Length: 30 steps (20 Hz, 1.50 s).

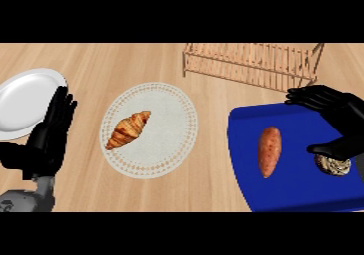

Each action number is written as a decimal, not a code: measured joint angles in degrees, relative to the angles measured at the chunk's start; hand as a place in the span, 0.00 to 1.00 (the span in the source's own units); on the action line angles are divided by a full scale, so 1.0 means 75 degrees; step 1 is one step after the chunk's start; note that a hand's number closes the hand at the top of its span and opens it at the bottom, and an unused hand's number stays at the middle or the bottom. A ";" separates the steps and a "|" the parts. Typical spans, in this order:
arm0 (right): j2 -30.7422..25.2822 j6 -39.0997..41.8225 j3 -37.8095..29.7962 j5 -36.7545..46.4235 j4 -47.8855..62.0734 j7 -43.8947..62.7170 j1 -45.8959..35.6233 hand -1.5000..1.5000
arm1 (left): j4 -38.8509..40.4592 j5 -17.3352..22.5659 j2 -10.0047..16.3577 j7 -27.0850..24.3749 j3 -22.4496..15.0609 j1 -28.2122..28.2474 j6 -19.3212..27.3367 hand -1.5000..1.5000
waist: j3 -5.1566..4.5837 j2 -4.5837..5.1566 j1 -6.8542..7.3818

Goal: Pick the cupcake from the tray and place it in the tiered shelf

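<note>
White plate (19, 102) at far left; left hand (50, 130) overlaps its edge, fingers straight, pressed together, pointing up. Resting, likely parked out of way. Centre: croissant (127, 130) on round mat (166, 99), no part in task. Tiered shelf (251, 62) at back of surface (140, 57), just beyond blue tray (287, 191). On tray: sweet potato (269, 151), then cupcake (333, 166) near right rim. Right hand (345, 119) arches over cupcake, fingers spread from thumb, thumb tip just above it, not yet closed round it; probably lining up grasp.
</note>
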 measured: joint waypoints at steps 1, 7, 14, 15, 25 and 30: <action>-0.0264 0.0563 -0.0103 -0.0272 0.0159 -0.0036 -0.0099 0.00 | -0.0039 -0.0038 0.0001 0.0058 -0.0029 0.0022 0.0038 0.50 | 0.0000 0.0002 0.0004; -0.2016 0.2879 -0.0357 -0.0527 0.0259 -0.0032 -0.0554 0.00 | -0.0230 -0.0143 0.0106 0.0455 0.0024 -0.0071 0.0214 0.50 | -0.0007 -0.0018 -0.0063; -0.3238 0.3169 -0.0514 0.0811 -0.1331 0.0001 -0.1076 0.00 | -0.0215 -0.0209 0.0077 0.0512 0.0043 0.0013 0.0269 0.50 | -0.0005 -0.0047 -0.0144; -0.3342 0.3161 -0.0539 0.1105 -0.1693 0.0001 -0.1121 0.00 | -0.0203 -0.0217 0.0068 0.0523 0.0041 0.0007 0.0272 0.50 | -0.0004 -0.0054 -0.0176; -0.3226 0.2632 -0.0389 0.4979 -0.4026 -0.0920 0.0019 0.00 | -0.0450 -0.0305 0.0103 0.0716 0.0159 0.0108 0.0217 0.50 | -0.0003 -0.0032 -0.0194; -0.3293 0.1514 0.0261 0.7020 -0.4500 -0.1780 0.0718 0.00 | -0.0432 -0.0392 -0.0013 0.0742 0.0175 0.0047 0.0198 0.50 | -0.0008 -0.0024 -0.0176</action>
